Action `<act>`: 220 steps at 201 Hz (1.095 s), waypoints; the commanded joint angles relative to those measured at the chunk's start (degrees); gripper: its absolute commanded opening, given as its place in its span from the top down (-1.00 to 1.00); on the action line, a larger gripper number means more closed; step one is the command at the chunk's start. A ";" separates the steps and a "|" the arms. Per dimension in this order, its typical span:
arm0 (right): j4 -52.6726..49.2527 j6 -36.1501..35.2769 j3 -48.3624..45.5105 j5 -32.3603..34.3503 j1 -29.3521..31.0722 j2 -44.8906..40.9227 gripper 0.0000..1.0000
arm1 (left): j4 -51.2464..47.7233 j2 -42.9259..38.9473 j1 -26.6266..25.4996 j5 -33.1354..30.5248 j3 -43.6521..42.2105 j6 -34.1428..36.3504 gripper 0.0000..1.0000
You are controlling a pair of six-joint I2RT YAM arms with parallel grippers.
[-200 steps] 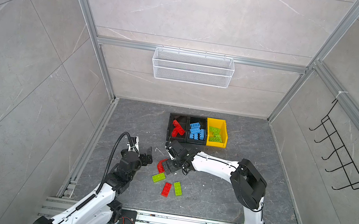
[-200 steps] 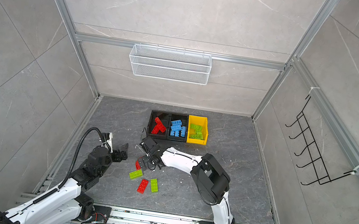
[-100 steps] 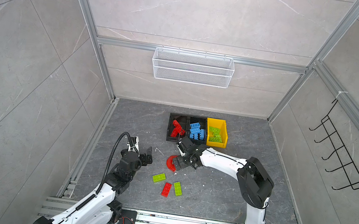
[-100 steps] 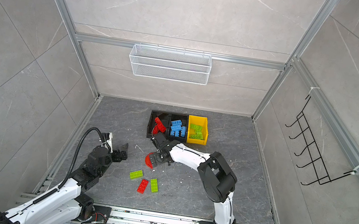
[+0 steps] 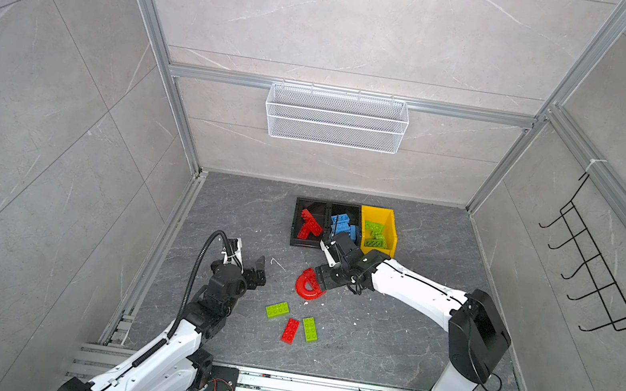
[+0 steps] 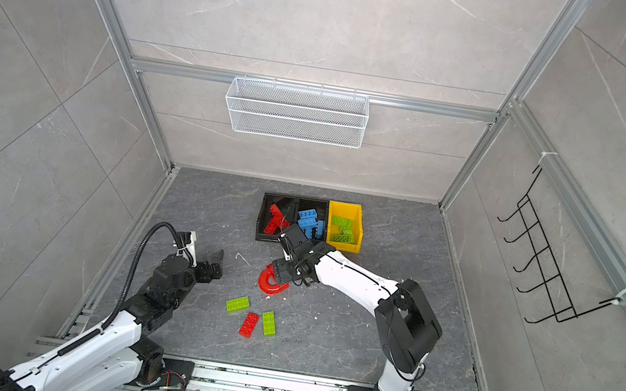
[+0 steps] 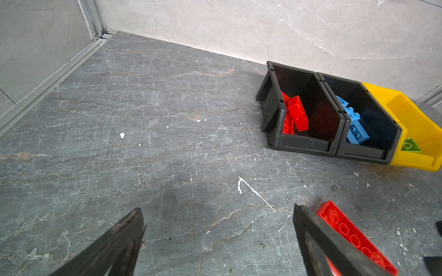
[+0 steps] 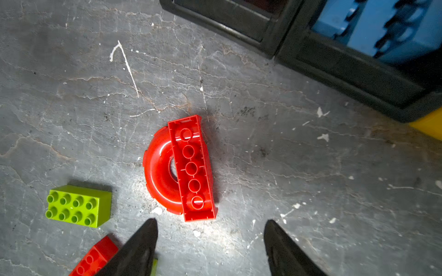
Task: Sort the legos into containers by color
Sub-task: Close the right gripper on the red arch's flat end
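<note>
Legos point(image 5: 290, 330) are strewn near bins point(image 5: 392, 229); red arch point(image 8: 178, 167) is left ungrasped before the parted right gripper point(image 8: 211, 221); left gripper point(image 7: 217, 208) is spread wide, empty.

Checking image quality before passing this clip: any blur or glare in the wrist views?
Right wrist view: the black bins and blue bricks are smeared; a bright patch washes the floor by the red arch. Left wrist view: sharp, no glare.
</note>
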 commanded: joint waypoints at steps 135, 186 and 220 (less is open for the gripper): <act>-4.95 -14.39 14.27 -1.46 0.21 18.06 -0.23 | 0.69 -1.60 0.41 -1.16 -0.58 -0.77 -0.99; -3.00 -13.07 12.66 -0.96 0.24 18.86 -0.05 | 0.70 -0.62 0.51 -1.02 -0.14 -0.78 -0.98; -0.70 -10.99 10.84 -1.04 0.31 17.93 0.11 | 0.54 -1.07 0.51 -1.19 -0.22 -0.74 -0.98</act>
